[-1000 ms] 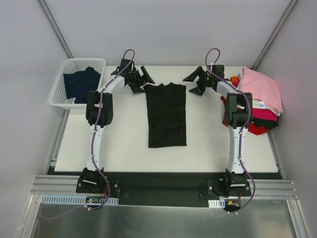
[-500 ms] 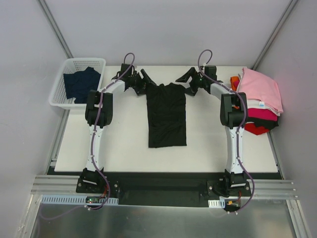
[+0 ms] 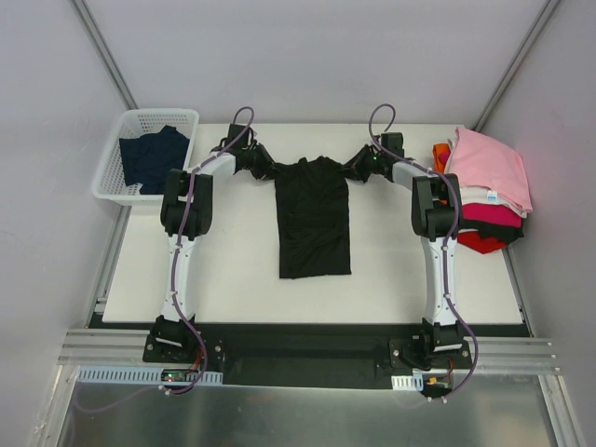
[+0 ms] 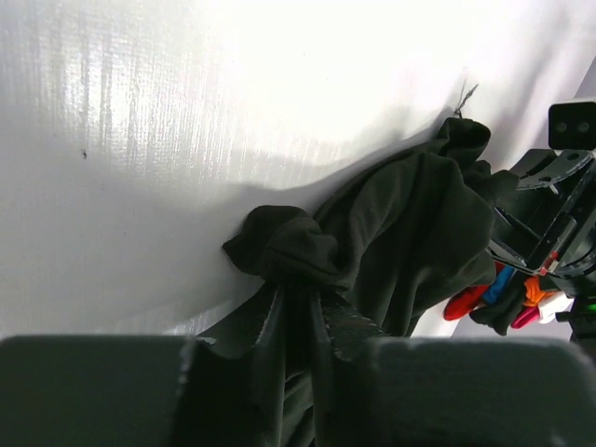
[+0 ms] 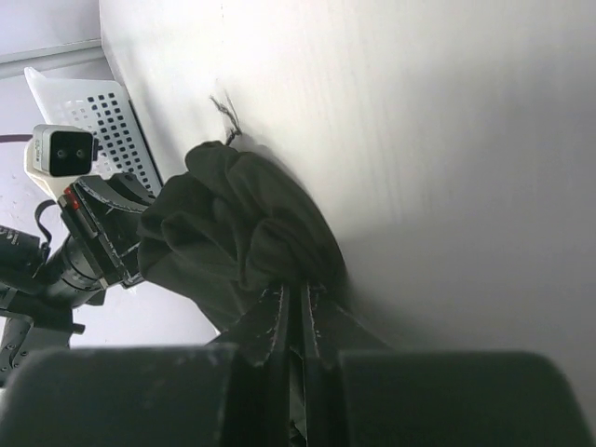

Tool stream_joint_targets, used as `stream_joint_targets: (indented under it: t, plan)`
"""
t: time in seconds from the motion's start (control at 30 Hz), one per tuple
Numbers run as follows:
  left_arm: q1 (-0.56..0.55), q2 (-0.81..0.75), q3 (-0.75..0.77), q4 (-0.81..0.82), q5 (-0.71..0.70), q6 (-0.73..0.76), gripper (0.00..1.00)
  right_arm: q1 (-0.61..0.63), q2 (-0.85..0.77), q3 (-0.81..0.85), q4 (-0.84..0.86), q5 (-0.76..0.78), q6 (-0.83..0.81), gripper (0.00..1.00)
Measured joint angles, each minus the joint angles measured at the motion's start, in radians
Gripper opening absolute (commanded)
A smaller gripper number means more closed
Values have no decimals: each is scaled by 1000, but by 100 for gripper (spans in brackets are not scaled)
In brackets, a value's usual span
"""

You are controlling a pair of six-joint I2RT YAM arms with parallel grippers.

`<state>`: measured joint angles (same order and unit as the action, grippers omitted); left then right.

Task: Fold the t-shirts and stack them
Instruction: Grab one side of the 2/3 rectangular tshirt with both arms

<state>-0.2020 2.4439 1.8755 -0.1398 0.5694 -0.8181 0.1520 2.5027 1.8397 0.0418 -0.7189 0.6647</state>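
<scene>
Surface: white table [image 3: 233, 270] between grey walls, with the black t-shirt [image 3: 314, 219] lying on it as a narrow rectangle.
Left gripper [image 3: 264, 166]: at the shirt's far-left corner, jaws pinched on bunched cloth.
Right gripper [image 3: 357, 168]: at its far-right corner, likewise clamped on a fold.
Risk: an uneven pull could slip thin cloth from one pinch (or drag the sides askew), which would leave a crooked fold.
Pose: both arms reach forward, wrists low and angled inward toward the shirt.
Pile: stacked t-shirts [image 3: 489, 186] sit to the right of it.

A fixed camera high behind the arm bases [image 3: 174, 337] looks down on the whole table [image 3: 223, 270]. Both wrist cameras skim it from very close, seemingly from opposite sides. All three share the far edge of the black t-shirt [image 3: 314, 219].
</scene>
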Motion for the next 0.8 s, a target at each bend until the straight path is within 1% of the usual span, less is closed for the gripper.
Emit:
stream_joint_targets:
  t: [0.43, 0.63, 0.8]
  plan:
    - [-1, -8, 0, -21, 0, 1, 9, -1, -5, -8, 0, -4, 1, 1]
    - [-7, -32, 1, -86, -1, 15, 9, -1, -61, -61, -43, -3, 0, 1]
    - [-30, -65, 21, -131, -2, 25, 8, -1, -122, -68, -89, -3, -4, 1]
